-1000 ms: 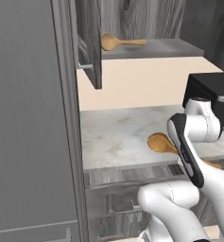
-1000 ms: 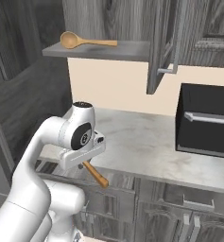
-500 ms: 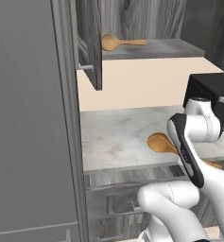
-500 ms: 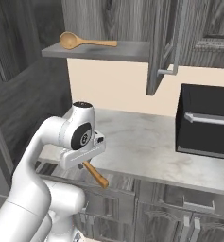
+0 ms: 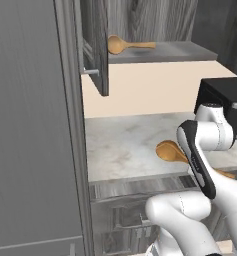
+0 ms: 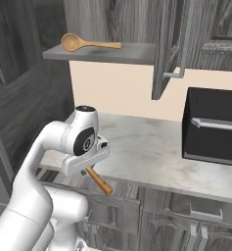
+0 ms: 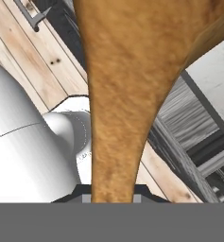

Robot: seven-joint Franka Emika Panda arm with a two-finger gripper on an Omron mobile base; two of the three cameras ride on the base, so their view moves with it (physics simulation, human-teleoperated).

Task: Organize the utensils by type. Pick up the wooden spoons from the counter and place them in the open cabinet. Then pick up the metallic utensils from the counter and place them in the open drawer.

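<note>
One wooden spoon [image 5: 124, 45] [image 6: 83, 43] lies on the grey shelf of the open cabinet [image 5: 175, 50] [image 6: 132, 52]. My gripper [image 7: 112, 196] is shut on the second wooden spoon [image 7: 127, 94], gripping its handle. This spoon hangs over the front of the counter [image 5: 125, 145] [image 6: 151, 147]. Its bowl [image 5: 169, 150] shows left of my arm, and its handle [image 6: 101, 181] slants down past the slab edge. My arm hides the fingers in both base views. The metallic utensils are out of view. A dark wood-grain drawer front [image 5: 140, 186] lies under the counter edge.
A black microwave [image 5: 225, 95] [image 6: 215, 128] stands on the counter at the right. The open cabinet door [image 5: 96, 45] [image 6: 167, 46] juts out above the counter. A tall grey panel [image 5: 30, 125] walls off the left side. Low cupboards [image 6: 186, 225] lie below.
</note>
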